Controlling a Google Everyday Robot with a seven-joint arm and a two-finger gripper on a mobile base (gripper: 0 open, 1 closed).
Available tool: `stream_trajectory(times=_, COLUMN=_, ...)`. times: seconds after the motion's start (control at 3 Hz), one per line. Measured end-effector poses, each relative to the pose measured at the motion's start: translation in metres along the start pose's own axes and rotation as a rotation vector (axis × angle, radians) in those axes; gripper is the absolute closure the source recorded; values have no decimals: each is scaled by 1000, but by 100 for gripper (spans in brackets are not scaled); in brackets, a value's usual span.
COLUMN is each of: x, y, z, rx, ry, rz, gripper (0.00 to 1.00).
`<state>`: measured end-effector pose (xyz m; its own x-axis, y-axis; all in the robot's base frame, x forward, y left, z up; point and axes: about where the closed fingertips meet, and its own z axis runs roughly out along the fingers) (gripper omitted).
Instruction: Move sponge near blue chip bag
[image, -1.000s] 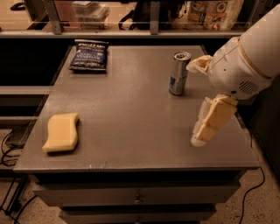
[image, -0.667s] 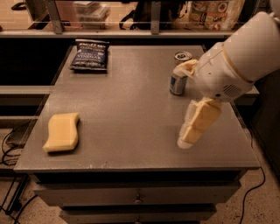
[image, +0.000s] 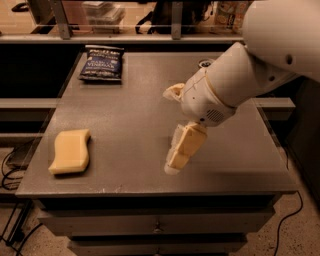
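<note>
The pale yellow sponge (image: 70, 151) lies flat near the front left corner of the grey table (image: 130, 105). The dark-blue chip bag (image: 101, 63) lies flat at the back left of the table, far behind the sponge. My gripper (image: 173, 166) hangs from the white arm (image: 235, 80) just above the table's front middle. It points down and to the left. It is well to the right of the sponge, and nothing shows in it.
Only the top of a drink can (image: 205, 63) shows at the back right, behind my arm. A shelf with a rail (image: 150, 37) runs behind the table. Cables (image: 10, 172) hang by the left side. Drawers (image: 155, 225) sit below the front edge.
My arm and gripper have moved left from the table's right side to its front middle, closer to the sponge. The arm now covers most of the can. The sponge and bag have not moved.
</note>
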<state>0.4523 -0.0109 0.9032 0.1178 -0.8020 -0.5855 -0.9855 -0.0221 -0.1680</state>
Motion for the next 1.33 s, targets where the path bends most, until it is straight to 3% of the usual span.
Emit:
stream_trajectory(times=0.33, x=-20, y=-7, z=63, rx=-46, ry=-20, rz=33, gripper=0)
stream_trajectory(times=0.67, x=-20, y=-7, z=63, rx=-46, ry=-21, rz=33, gripper=0)
stream_trajectory(times=1.33, x=-43, y=-11, z=86, rx=-39, ry=-189, rz=63, gripper=0)
